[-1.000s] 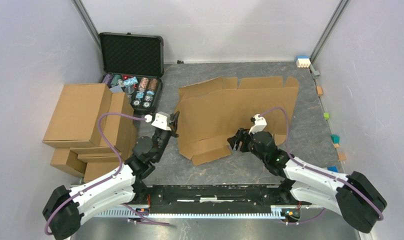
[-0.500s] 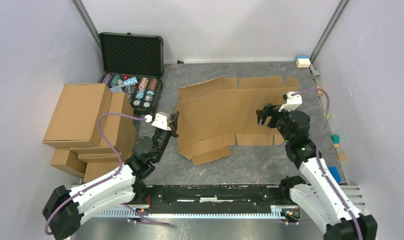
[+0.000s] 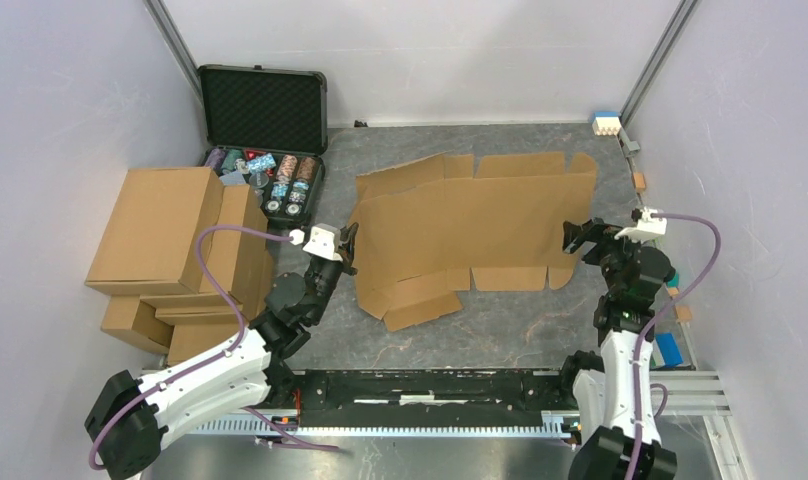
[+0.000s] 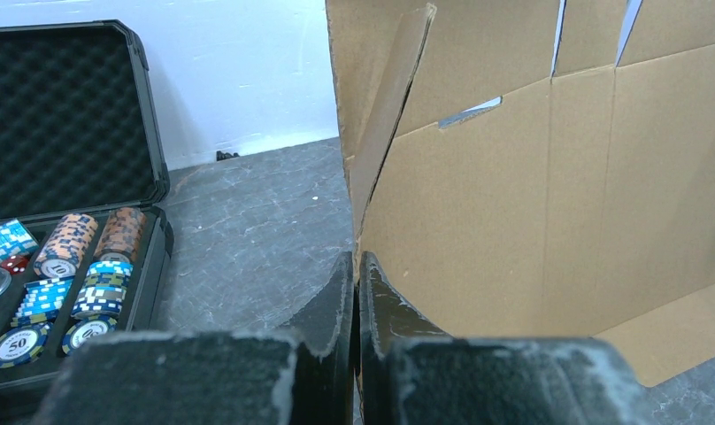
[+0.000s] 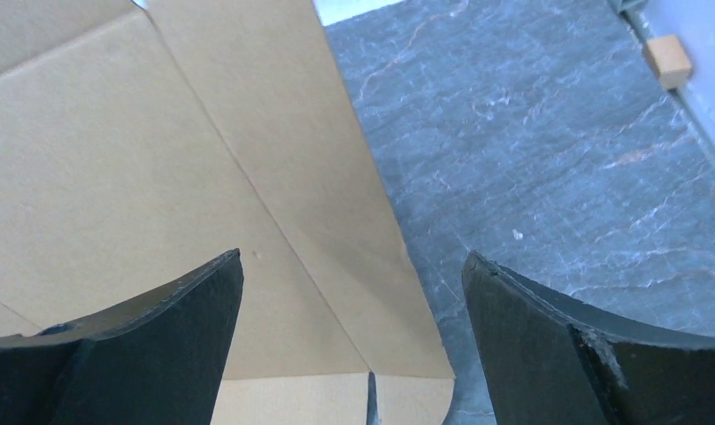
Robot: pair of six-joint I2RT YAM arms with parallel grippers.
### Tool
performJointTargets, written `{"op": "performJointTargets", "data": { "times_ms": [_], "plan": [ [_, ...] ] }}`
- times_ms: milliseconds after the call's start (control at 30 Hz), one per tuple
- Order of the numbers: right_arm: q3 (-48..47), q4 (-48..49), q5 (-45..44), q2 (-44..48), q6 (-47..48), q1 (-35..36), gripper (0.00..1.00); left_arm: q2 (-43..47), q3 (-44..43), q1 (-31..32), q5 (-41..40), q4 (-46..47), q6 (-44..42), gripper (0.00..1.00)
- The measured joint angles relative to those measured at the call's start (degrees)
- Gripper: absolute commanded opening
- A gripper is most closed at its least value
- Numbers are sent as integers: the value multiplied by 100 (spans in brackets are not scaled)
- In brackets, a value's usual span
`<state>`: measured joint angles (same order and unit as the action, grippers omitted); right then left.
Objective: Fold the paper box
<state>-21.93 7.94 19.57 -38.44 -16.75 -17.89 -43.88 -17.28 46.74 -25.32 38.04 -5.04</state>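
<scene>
The paper box (image 3: 475, 220) is a large brown die-cut cardboard sheet lying mostly flat mid-table, with its left side lifted. My left gripper (image 3: 348, 245) is shut on the sheet's left edge. In the left wrist view the fingers (image 4: 336, 292) pinch that edge and the paper box (image 4: 513, 195) stands upright before them, a side flap (image 4: 389, 97) bent forward. My right gripper (image 3: 578, 235) is open and empty above the sheet's right edge. In the right wrist view the right gripper (image 5: 352, 261) straddles the near right corner of the paper box (image 5: 159, 177), over the grey table.
An open black foam-lined case (image 3: 265, 130) holding poker chips stands at the back left, also in the left wrist view (image 4: 62, 133). A pile of ready-made brown cartons (image 3: 175, 250) sits left. Small coloured blocks (image 3: 670, 275) line the right edge, a wooden one in the right wrist view (image 5: 668, 60).
My right arm swung from the sheet's near middle flap out to its right edge, gripper open. The near flaps now lie flat. The left arm has not moved.
</scene>
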Motion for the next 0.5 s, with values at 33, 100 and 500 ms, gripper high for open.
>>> {"op": "performJointTargets", "data": {
  "times_ms": [33,100,500],
  "plan": [
    [181,297,175,-46,-109,-149,98,0,0,2,0,0,0,2],
    [470,815,452,-225,-315,-332,98,0,0,2,-2,0,0,2],
    [1106,3792,1845,-1648,-1235,-514,98,-24,0,17,-9,-2,0,2]
  ]
}}
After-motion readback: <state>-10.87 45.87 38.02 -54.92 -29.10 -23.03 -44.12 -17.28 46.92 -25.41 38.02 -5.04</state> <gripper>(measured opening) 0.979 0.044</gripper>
